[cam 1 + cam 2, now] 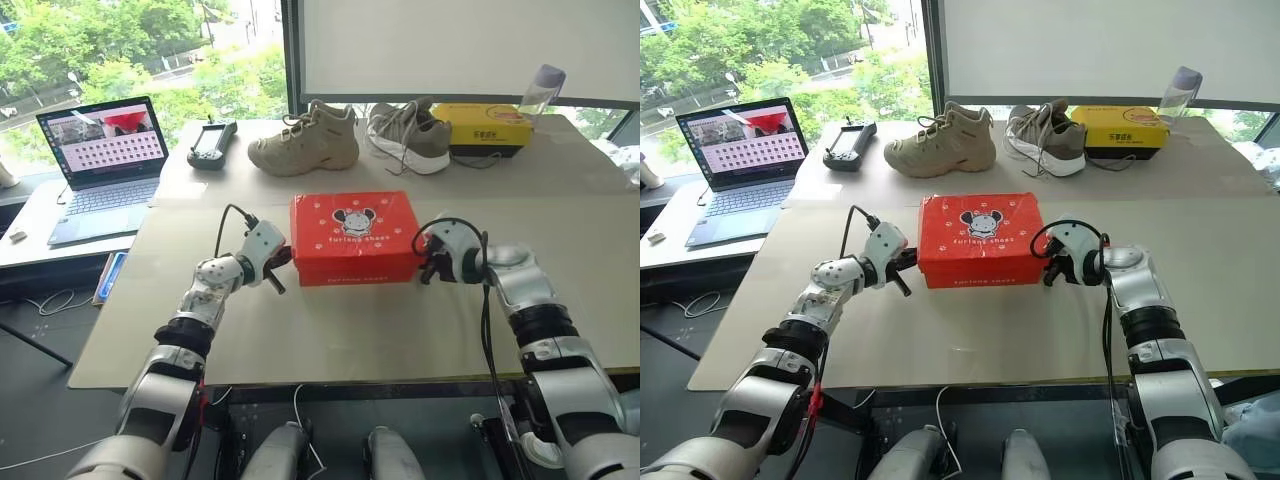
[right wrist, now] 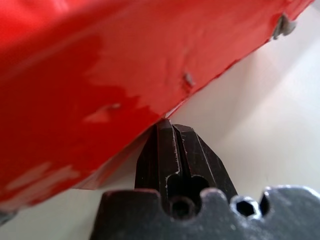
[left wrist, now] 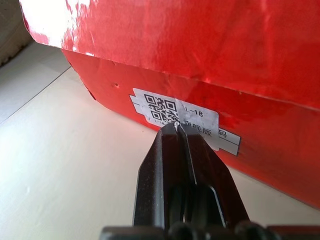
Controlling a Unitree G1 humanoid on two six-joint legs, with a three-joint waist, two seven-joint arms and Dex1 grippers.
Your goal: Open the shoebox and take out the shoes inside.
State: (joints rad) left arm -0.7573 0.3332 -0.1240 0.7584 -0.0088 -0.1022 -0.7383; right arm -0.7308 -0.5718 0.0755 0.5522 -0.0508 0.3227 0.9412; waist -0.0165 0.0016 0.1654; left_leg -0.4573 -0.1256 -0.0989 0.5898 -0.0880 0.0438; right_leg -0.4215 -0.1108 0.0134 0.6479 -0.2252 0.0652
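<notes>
Red cardboard shoebox (image 1: 354, 236), lid down, sits mid-worktop (image 1: 330, 330). Our left hand (image 1: 281, 262) and right hand (image 1: 424, 262), fingers pressed together and empty, meet its two short ends.

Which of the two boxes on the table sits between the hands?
The red cardboard shoebox with the cartoon mouse face, mid-table with its lid closed. The flat yellow box lies at the far edge, beside the grey white-soled sneaker.

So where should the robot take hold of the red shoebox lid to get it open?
Probably the shoebox lid's overhanging lower lip at its two short ends, where the shut left gripper and right gripper already sit. Come in from both sides and lift; that edge juts past the box wall.
</notes>
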